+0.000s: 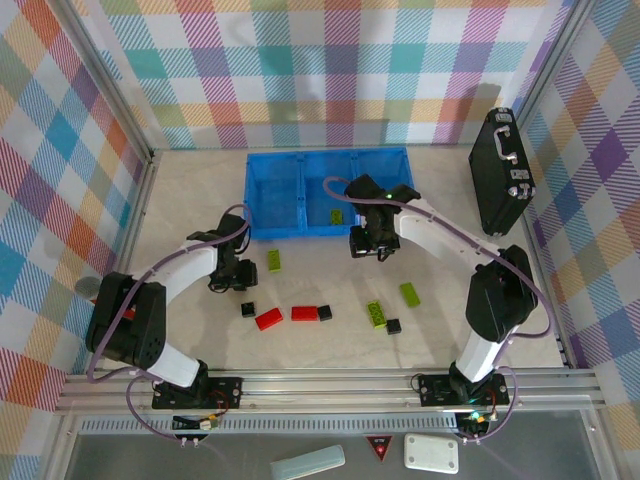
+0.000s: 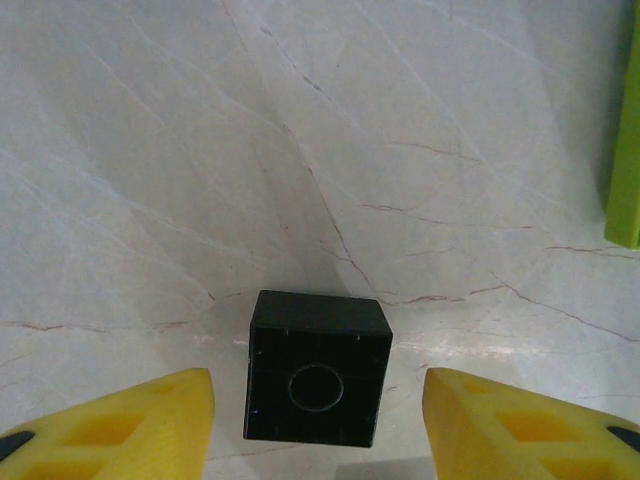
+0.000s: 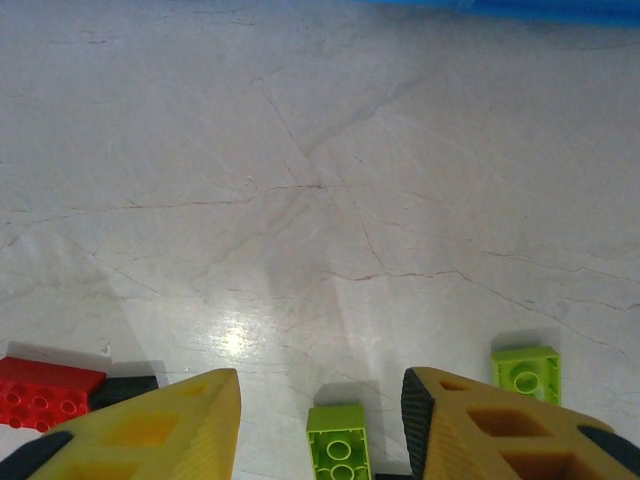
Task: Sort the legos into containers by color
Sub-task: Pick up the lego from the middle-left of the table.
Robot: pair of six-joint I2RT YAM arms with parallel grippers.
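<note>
Marble-veined tabletop [image 1: 190, 200], plaid walls [image 1: 330, 70] (briefcase [image 1: 500, 175] right); left gripper [image 2: 318, 400], right gripper [image 3: 320, 390] agape, empty.

One oblong brick [image 1: 337, 216] is lying inside the tray [image 1: 272, 200], in its middle compartment. A second brick [image 1: 273, 261] is sitting just in front of the tray's left end. Farther in front of the tray, a loose row of bricks [image 1: 304, 313] is stretching left to right. The briefcase [image 1: 500, 170] is standing to the tray's right.
</note>
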